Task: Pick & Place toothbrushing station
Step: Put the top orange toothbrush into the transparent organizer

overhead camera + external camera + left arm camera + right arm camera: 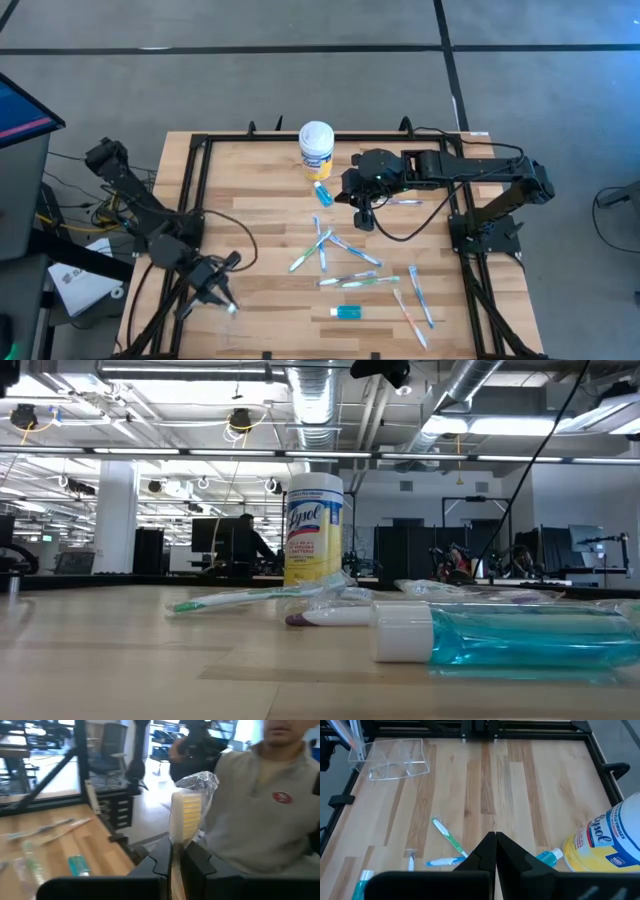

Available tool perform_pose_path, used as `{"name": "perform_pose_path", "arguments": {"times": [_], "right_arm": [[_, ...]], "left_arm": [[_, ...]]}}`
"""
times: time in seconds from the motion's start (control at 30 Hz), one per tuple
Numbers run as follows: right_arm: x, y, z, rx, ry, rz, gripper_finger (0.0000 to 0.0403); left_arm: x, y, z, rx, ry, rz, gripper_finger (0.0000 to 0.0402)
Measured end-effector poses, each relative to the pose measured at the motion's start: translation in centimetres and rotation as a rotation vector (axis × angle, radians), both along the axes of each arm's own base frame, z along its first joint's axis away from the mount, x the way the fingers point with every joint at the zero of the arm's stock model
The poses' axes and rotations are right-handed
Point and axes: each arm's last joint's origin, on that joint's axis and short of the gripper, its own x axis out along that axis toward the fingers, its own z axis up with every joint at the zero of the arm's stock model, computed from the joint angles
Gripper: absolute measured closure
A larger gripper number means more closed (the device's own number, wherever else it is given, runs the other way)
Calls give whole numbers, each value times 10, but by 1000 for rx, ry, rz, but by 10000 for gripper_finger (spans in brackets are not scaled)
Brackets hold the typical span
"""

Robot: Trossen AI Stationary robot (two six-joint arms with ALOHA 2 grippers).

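Observation:
Several slim toothbrushes (335, 250) lie scattered flat on the wooden table (260, 180), with one teal toothpaste tube (348, 313) near the front edge and another (322, 193) beside the wipes canister. My left gripper (228, 300) is at the table's near left corner, shut on a wrapped toothbrush (186, 805) with yellow bristles. My right gripper (364, 218) hangs shut above the table's middle, with nothing between its fingers (495, 837). My left gripper pinches the wrapped toothbrush between its two fingers just below the head (176, 851). The brush lies along the fingers, and its bristled head (187, 812) sticks out beyond the fingertips. The fingers point about level and the brush is lifted clear of the table.
A white and yellow Lysol canister (316, 148) stands at the far middle of the table. A clear plastic organiser (390, 757) sits at the near left corner. A black frame (195, 175) rims the table. A person in a grey top (260, 805) stands close beyond the near edge.

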Motion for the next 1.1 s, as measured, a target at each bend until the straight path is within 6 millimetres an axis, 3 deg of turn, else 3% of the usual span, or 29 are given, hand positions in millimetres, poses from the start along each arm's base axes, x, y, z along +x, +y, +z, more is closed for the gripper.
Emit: {"name": "perform_pose_path", "arguments": {"times": [0.27,0.57,1.1], "right_arm": [[0,0,0,3,-6,-2,403],[2,0,3,14,-38,-11,403],[3,0,4,14,-53,-11,403]], "left_arm": [[-13,-20,-7,32,11,-24,385],[-8,-43,-26,48,47,-29,382],[0,-56,-50,59,157,20,380]]}}
